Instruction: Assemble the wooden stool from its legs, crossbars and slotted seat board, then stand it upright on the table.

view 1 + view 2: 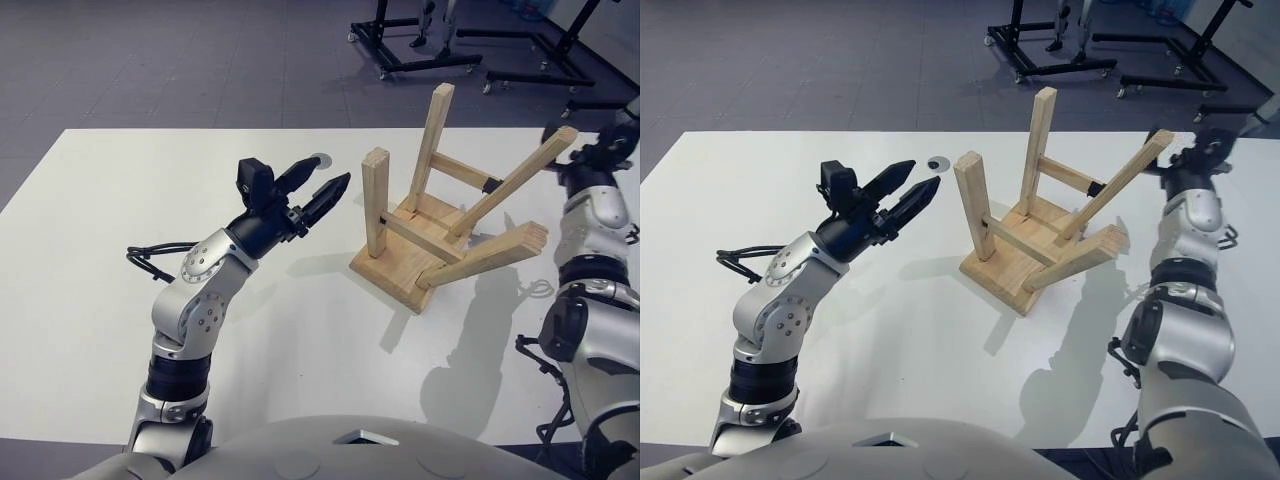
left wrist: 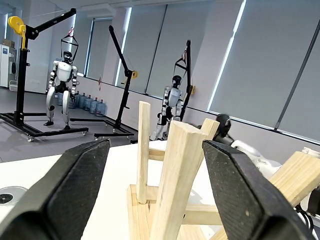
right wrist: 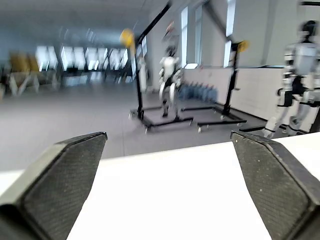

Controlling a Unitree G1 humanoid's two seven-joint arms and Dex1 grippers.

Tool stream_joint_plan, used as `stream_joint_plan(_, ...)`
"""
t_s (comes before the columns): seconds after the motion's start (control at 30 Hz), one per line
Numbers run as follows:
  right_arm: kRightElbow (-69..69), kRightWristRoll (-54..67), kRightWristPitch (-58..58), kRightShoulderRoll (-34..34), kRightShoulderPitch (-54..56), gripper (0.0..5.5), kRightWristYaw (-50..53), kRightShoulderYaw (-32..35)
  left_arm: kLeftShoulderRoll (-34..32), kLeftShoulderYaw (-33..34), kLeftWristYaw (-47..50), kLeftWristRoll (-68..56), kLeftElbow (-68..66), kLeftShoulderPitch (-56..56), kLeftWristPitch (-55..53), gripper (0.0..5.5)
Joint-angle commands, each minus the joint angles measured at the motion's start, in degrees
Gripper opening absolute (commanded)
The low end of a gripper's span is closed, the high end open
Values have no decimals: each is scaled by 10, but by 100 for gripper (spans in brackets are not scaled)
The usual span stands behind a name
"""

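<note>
The assembled stool (image 1: 430,235) rests upside down with its seat flat near the middle of the counter (image 1: 90,210), so I think it needs turning. The left gripper (image 1: 331,172) points wide fingers at the nearest leg (image 1: 376,200), and the right gripper (image 3: 168,140) has wide fingers too.

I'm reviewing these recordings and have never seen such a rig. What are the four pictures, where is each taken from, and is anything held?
This is a humanoid robot with two arms, each ending in a black two-fingered end effector. The two wide pictures come from cameras in its head, looking down over the arms; the other two come from wrist cameras, looking out between the fingers. On the white rectangular table sits a pale wooden four-legged stool, upside down: seat board lowest, legs slanting upward. A small round grey disc lies farther back. The left end effector hovers open beside the stool, pointed at it; the right end effector, on the stool's other side, is open too. Neither holds anything.
</note>
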State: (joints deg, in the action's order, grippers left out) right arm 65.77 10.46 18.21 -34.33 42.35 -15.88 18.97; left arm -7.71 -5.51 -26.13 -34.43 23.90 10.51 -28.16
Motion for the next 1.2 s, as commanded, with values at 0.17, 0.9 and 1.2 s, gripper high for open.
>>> stream_joint_plan(0.17, -66, 42, 63, 58, -78, 458, -327, -41, -30, 29, 4, 2, 20, -61, 4, 336)
stream_joint_plan(0.9, -421, 71, 31, -80, -341, 458, -531, -94, -303, 27, -249, 186, -74, -244, 190, 336)
stream_joint_plan(1.2, -590, 94, -14, -120, -459, 458, -641, -157, -295, -30, -290, 228, -120, -180, 253, 336)
